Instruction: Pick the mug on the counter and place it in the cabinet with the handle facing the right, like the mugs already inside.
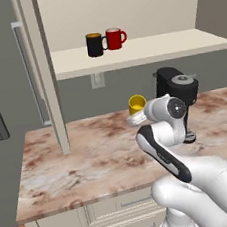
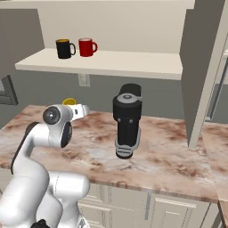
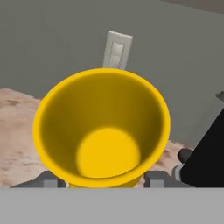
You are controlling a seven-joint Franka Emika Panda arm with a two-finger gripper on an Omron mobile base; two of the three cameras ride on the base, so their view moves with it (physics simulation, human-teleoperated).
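Yellow mug up close at the hand, two mugs waiting on the shelf.

On the left, the tall narrow beige door (image 1: 44, 73) of the beige wall cabinet (image 1: 128, 54) stands open; on its cream shelf sit a black mug (image 1: 95, 44) and a red mug (image 1: 115, 38), red handle pointing right. Below, the small plain yellow ceramic mug (image 1: 137, 104) is at the speckled marble-look counter (image 1: 81, 160), half hidden behind the white arm. In the hand view its open mouth (image 3: 103, 127) faces the camera, inside empty, loop handle out of sight. The gripper (image 3: 103, 178) shows grey fingers (image 3: 49, 179) either side of the base; whether they clamp it, cannot tell. Right of it stands a black coffee machine (image 2: 128, 120), cut off in the hand view.
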